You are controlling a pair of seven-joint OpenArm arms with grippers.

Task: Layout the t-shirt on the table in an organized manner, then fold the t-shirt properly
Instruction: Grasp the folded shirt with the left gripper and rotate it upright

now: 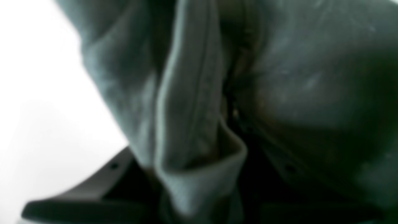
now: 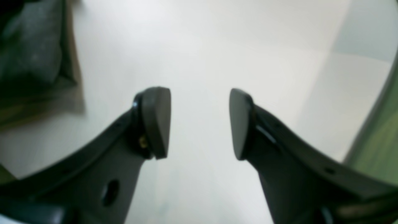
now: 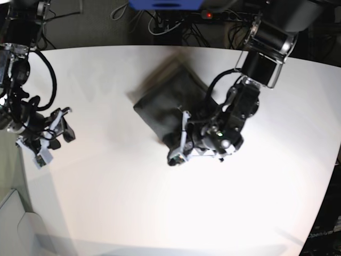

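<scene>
The table point(image 3: 160, 213) takes up nearly all of the base view, a broad white top with rounded corners, bare across its lower half. On it, just above the centre of the frame, lies the t-shirt point(image 3: 165, 101) — a dark, bunched heap, blurred along its upper edge.

The 2 arms come next. The left arm reaches down from the upper right of the base view, and the left gripper point(image 3: 178, 152) sits at the heap's lower edge. The base view does not settle whether it holds anything; the left wrist view does. There, grey cloth point(image 1: 192, 93) fills most of the frame, and a hemmed fold runs down between the dark fingers point(image 1: 93, 189) at the bottom, so the jaws are closed on the t-shirt.

The right gripper point(image 3: 53, 130) hangs at the far left of the base view, well apart from the shirt. Only the right wrist view shows its pads point(image 2: 157, 121) clearly — spread wide, nothing between them but white tabletop point(image 2: 202, 46), with a dark scrap of shirt point(image 2: 28, 53) in the upper left corner.
</scene>
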